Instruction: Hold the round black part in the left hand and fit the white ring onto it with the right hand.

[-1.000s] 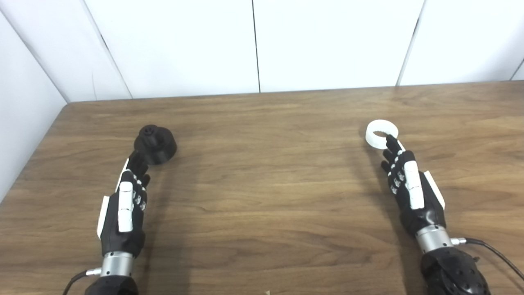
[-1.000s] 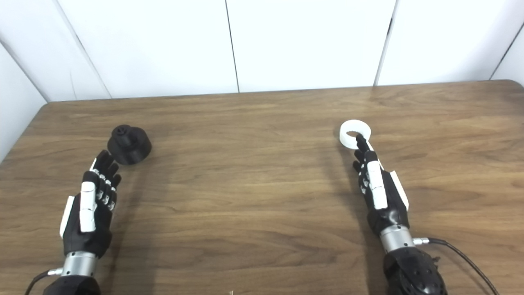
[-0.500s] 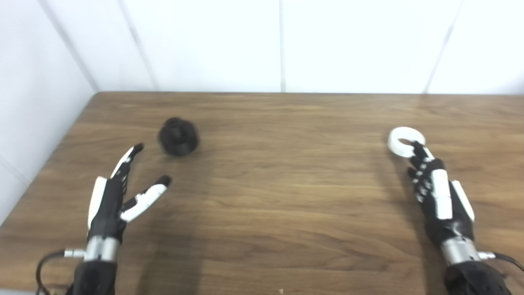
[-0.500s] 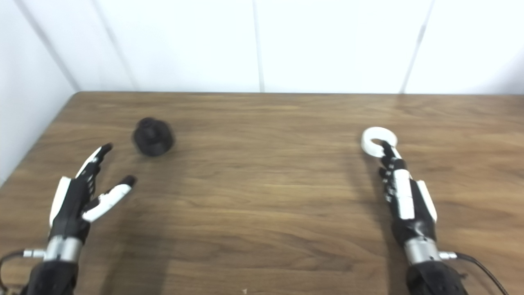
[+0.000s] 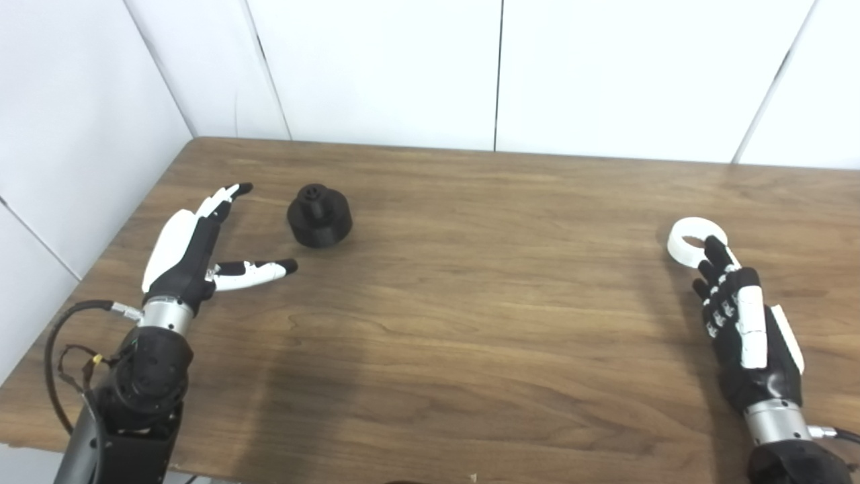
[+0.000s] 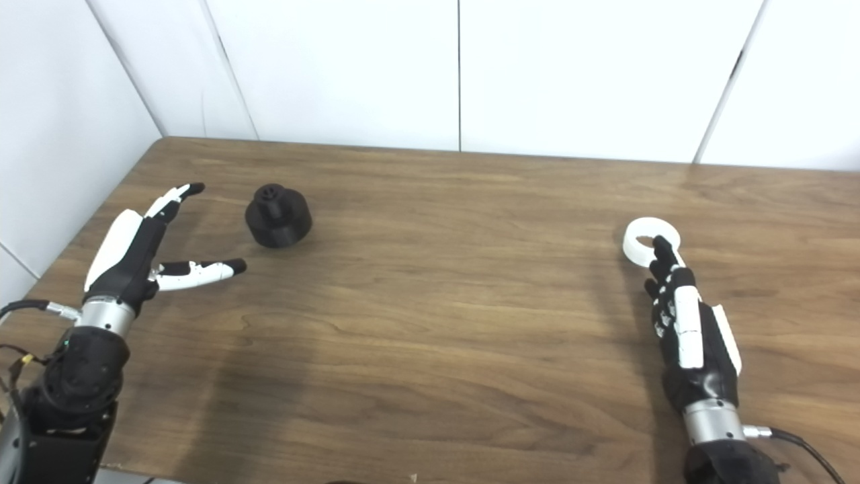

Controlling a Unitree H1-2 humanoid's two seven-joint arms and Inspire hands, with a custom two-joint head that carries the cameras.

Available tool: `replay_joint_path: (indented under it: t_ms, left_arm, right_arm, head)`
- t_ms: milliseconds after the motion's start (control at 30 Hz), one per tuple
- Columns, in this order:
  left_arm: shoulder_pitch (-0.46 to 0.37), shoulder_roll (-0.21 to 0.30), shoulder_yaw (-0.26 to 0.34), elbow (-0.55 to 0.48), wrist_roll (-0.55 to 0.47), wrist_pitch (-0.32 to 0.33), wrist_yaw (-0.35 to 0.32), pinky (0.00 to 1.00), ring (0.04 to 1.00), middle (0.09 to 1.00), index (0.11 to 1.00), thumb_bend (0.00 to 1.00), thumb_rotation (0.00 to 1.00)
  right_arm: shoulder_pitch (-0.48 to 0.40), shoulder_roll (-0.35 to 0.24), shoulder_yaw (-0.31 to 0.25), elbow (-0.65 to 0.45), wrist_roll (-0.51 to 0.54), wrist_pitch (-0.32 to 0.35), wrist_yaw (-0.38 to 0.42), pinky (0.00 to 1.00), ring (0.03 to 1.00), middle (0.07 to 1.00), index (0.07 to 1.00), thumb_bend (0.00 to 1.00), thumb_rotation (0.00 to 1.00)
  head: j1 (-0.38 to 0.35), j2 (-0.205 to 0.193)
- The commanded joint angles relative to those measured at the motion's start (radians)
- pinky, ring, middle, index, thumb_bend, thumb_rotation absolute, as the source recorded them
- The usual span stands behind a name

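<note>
On the wooden table (image 5: 470,302), far left, the round black part (image 5: 320,216) sits upright, its small hub on top, untouched. Left hand (image 5: 191,252) is just left of it and clear of it: empty, fingers (image 5: 225,198) extended toward the wall, thumb (image 5: 259,269) splayed toward the centre, so it's spread wide with the part beyond the gap. White ring (image 5: 697,240) lies flat near the right side. Right hand (image 5: 746,323) is on edge, palm toward the centre, with its fingers together and extended; their tips overlap the ring's near edge. Contact or just above it: can't tell. Nothing is gripped.

View differences: the left eye view shows the looped black cable (image 5: 60,336) at the left wrist more fully; the right eye view crops most of it, but shows more table right of the ring.
</note>
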Motion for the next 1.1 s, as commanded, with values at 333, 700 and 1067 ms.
replay_joint_path:
  t_ms: [333,700,1067]
  left_arm:
    - [-0.154,0.086,-0.078,0.137,0.065,0.005,-0.024,0.92,0.992,0.964,0.897,0.94,0.34]
    - [-0.238,0.097,-0.121,0.217,0.068,-0.003,-0.019,0.92,0.989,0.952,0.880,0.92,0.33]
    - [-0.309,0.101,-0.160,0.297,0.070,0.015,-0.023,0.89,0.989,0.961,0.890,0.91,0.33]
  right_arm:
    - [-0.014,0.002,0.006,-0.020,-0.001,-0.047,0.009,1.00,1.000,0.994,0.958,0.52,1.00]
    - [0.000,0.018,0.009,-0.035,-0.018,-0.035,-0.008,1.00,1.000,0.987,0.949,0.53,1.00]
    - [0.008,0.029,0.010,-0.040,-0.027,-0.035,-0.008,1.00,1.000,0.989,0.958,0.52,1.00]
  head:
    - [-0.014,-0.006]
    - [-0.040,-0.011]
    - [-0.056,-0.010]
